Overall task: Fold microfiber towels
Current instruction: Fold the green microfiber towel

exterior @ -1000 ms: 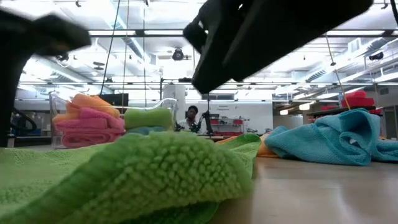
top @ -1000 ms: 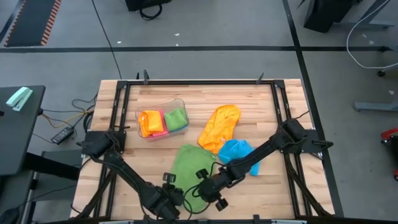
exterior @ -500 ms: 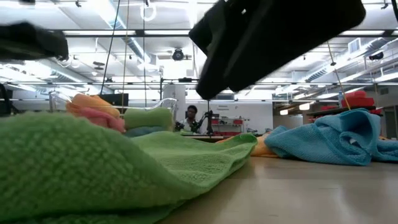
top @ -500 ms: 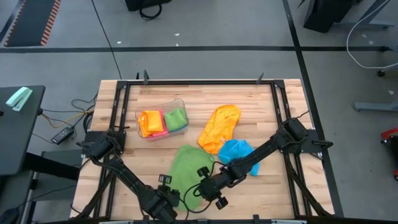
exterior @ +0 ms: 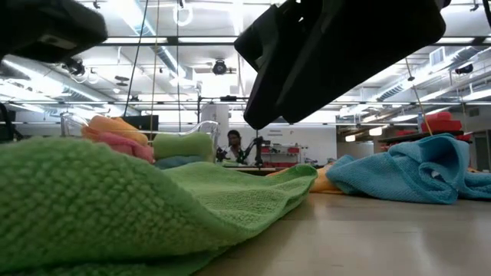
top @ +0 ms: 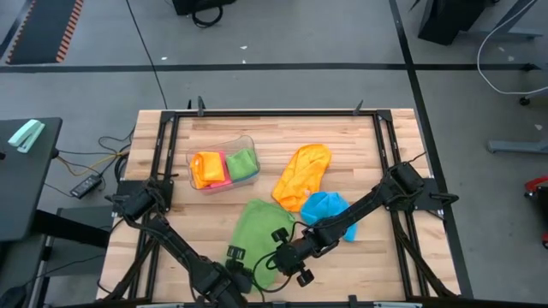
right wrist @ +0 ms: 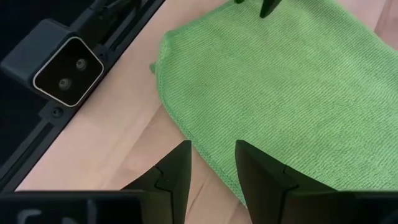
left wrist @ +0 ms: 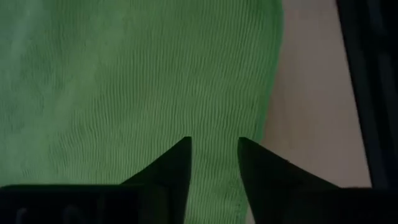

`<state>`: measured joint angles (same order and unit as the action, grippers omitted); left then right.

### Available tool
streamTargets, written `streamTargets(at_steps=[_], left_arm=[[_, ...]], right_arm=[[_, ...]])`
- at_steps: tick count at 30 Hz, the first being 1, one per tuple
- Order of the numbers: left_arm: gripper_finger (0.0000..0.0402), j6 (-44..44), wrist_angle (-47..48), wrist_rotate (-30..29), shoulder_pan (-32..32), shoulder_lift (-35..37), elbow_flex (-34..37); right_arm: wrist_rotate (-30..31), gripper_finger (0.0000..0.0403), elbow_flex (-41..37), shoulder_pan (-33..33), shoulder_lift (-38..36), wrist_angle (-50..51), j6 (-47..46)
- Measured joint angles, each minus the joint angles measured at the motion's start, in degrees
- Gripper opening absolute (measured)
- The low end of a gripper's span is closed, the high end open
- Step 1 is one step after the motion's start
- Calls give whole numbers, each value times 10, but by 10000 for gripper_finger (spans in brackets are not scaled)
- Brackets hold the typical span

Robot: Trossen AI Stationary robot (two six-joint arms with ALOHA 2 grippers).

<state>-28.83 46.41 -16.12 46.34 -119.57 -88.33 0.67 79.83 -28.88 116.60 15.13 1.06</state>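
Note:
A green towel (top: 257,235) lies spread on the table near its front edge. It fills the foreground of the low view (exterior: 115,199). My left gripper (top: 237,257) is open, its fingers over the towel's near part (left wrist: 213,146), close to one side edge. My right gripper (top: 274,261) is open over the towel's near right edge (right wrist: 213,149), with wood and cloth showing between the fingers. I cannot tell whether either gripper touches the cloth. An orange towel (top: 301,175) and a sky blue towel (top: 330,210) lie crumpled to the right.
A clear tub (top: 224,164) at the back left holds folded orange, pink and green cloths. A small camera block (right wrist: 65,62) sits on the table's near edge, close to the green towel's corner. Black frame rails run along the table's sides.
My left gripper has moved a little toward the near edge, over the green towel. The towel's near part, which stood as a raised fold in front of the low camera, now stands as a taller mound toward the left. My right gripper has kept nearly still.

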Motion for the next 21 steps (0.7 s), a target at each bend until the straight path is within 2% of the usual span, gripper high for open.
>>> streamTargets(at_steps=[6, 10, 15, 21], left_arm=[[205, 24, -41, -9, 16, 0, 19], [220, 40, -69, -40, 33, 0, 48], [212, 50, -66, -87, 47, 0, 56], [173, 40, -18, -95, 41, -4, 55]], right_arm=[[0, 133, 0, 0, 0, 0, -1], [0, 133, 0, 2, 0, 0, -1], [0, 133, 0, 2, 0, 0, -8], [0, 133, 0, 2, 0, -1, -8]])
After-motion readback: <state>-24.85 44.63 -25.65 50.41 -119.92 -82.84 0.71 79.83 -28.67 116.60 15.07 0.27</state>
